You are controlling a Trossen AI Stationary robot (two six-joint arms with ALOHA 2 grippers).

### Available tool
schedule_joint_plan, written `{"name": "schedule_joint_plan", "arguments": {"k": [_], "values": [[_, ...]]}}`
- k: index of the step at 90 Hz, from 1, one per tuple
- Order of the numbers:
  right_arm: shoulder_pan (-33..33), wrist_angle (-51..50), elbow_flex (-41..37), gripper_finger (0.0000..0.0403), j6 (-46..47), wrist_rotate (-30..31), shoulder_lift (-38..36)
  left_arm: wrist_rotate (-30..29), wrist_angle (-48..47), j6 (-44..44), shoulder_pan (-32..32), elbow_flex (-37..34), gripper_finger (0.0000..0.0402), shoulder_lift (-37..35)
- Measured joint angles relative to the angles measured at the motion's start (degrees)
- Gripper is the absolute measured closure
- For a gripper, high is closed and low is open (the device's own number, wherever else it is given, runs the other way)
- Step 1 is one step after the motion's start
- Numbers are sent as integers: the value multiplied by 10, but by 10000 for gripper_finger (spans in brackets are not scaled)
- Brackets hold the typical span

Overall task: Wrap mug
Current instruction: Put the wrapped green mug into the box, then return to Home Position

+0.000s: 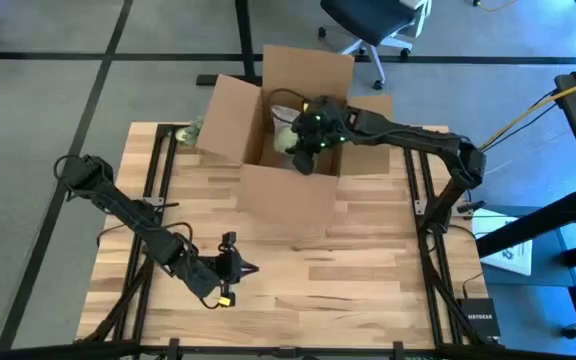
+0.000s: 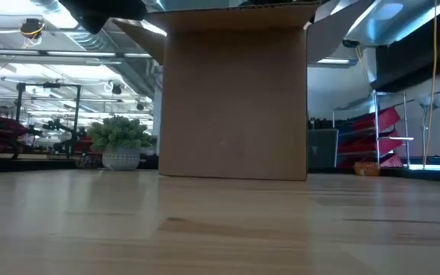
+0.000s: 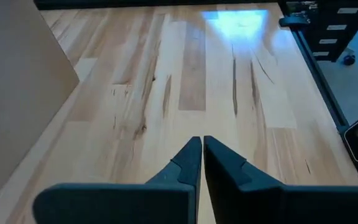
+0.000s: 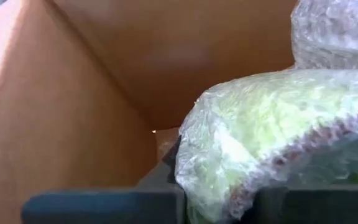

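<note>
The mug wrapped in bubble wrap (image 4: 260,137) is held tight in the right claw (image 1: 306,140), down inside the open cardboard box (image 1: 290,190) at the back of the bench (image 1: 368,270). The left claw (image 3: 201,163) is seen pressed shut with nothing in it, low over the bench, in front of the box.

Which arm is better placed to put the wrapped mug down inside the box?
Right: the right gripper already holds the bubble-wrapped mug inside the cardboard box. The left gripper is shut, empty, over bare table.
</note>
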Motion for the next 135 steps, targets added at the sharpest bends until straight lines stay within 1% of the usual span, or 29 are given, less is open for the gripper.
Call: {"name": "schedule_joint_plan", "arguments": {"k": [4,11,20,34,51,63,82,93,103,119,135], "values": [[-2,1,11,394,10,10,0,0,0,0,0,0,402,0],[-2,-2,27,391,25,47,1,0,0,-2,0,0,402,0],[-12,6,33,394,31,84,0,0,0,-2,0,0,402,0],[-20,-19,27,394,34,102,22,0,0,-2,0,0,402,0],[-18,-35,-1,378,29,113,49,0,0,-7,0,0,402,0],[-19,-30,-21,346,32,119,64,0,0,-4,0,0,402,0],[-18,-38,-29,261,33,126,64,0,0,-5,2,0,402,0],[-18,-70,-6,224,25,118,51,0,0,-5,2,0,402,0],[-14,-120,29,205,3,95,33,1,-3,-4,3,0,402,0],[3,-180,65,199,-21,90,-10,0,-6,-4,13,0,402,0],[37,-201,67,198,-35,89,-71,0,-5,5,24,0,402,0]]}}
